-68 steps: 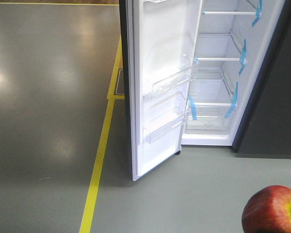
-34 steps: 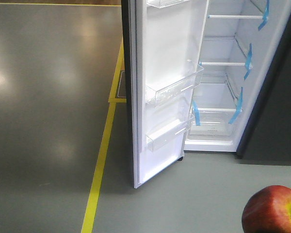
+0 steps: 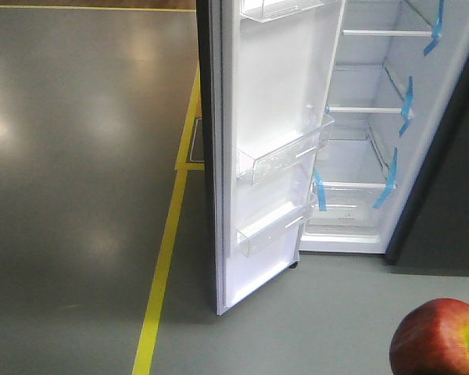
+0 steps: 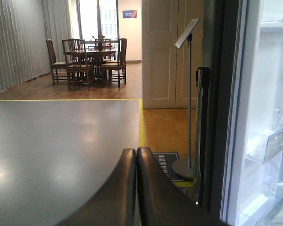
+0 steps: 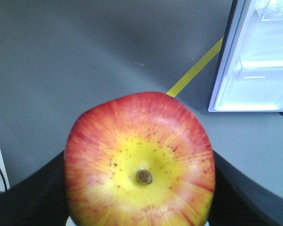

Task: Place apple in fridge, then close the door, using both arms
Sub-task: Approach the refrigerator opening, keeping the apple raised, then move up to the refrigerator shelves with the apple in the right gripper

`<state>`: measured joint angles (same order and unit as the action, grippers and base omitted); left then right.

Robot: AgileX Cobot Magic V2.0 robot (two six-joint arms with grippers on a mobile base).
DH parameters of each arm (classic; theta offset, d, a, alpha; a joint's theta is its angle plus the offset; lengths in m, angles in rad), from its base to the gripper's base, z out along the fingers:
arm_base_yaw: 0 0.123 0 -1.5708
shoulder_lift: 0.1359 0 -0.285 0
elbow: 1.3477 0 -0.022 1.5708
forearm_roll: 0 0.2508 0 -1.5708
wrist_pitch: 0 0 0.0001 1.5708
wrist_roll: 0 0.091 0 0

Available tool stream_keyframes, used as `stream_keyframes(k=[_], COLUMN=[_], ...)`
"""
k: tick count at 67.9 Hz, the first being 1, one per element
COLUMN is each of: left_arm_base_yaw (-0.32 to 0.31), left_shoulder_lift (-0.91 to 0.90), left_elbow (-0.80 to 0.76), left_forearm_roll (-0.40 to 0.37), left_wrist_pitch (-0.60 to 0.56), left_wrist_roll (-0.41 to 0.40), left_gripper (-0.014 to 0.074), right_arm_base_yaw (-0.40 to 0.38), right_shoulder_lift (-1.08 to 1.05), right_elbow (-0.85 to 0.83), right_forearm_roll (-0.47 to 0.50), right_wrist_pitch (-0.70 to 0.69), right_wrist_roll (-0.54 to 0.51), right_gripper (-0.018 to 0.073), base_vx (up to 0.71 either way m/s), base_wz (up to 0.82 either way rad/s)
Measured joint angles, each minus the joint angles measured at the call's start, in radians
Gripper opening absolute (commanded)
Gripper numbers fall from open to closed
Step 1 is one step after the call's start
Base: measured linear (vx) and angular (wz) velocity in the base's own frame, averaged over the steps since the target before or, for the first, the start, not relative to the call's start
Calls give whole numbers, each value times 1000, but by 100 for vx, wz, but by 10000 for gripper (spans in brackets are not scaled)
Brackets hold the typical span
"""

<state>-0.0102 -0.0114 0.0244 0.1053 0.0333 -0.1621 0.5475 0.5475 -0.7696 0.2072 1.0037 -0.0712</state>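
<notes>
1. The fridge (image 3: 359, 148) stands open, showing its white interior, white shelves and blue tape strips (image 3: 406, 98) on the shelf edges
2. The door (image 3: 273, 117) is swung wide open towards the camera, white side showing, with clear plastic bins (image 3: 285, 152) fixed one above another on it; its lower corner hangs just above the grey floor (image 3: 78, 195)
3. A yellow line (image 3: 168, 242) runs along the floor to the left of the door
4. The apple (image 3: 442, 337) sits in the bottom right corner of the front view, over the floor, well apart from the fridge and outside it
5. In the right wrist view the apple (image 5: 140, 160) fills the middle, its yellow stem dimple facing the camera and red streaks round the rim
6. The right gripper (image 5: 139, 197) is clamped on the apple: its dark fingers (image 5: 35, 195) press in from both sides, mostly hidden behind the fruit
7. The left gripper (image 4: 136, 153) holds nothing, its two dark fingers pressed together with no gap between them
8. To the right of the left gripper rises the door's dark outer edge (image 4: 221, 94), with the white inner side and a clear bin beyond it
9. Further off in that view stand a sign stand (image 4: 188, 103), a wooden dining table with chairs (image 4: 92, 59) and pale curtains (image 4: 14, 42)
</notes>
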Motion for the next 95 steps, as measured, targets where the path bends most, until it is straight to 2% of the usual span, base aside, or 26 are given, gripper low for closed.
stream_keyframes(k=[95], left_arm_base_yaw=[0], left_shoulder_lift=[0], left_elbow=[0], left_forearm_roll=[0], left_wrist_pitch=[0], left_wrist_roll=[0], left_gripper=[-6], right_arm_base_yaw=[0], right_shoulder_lift=[0], right_elbow=[0], right_forearm_roll=[0], right_wrist_pitch=[0], right_wrist_roll=[0], right_gripper=[212], base_vx=[8], base_wz=[-3])
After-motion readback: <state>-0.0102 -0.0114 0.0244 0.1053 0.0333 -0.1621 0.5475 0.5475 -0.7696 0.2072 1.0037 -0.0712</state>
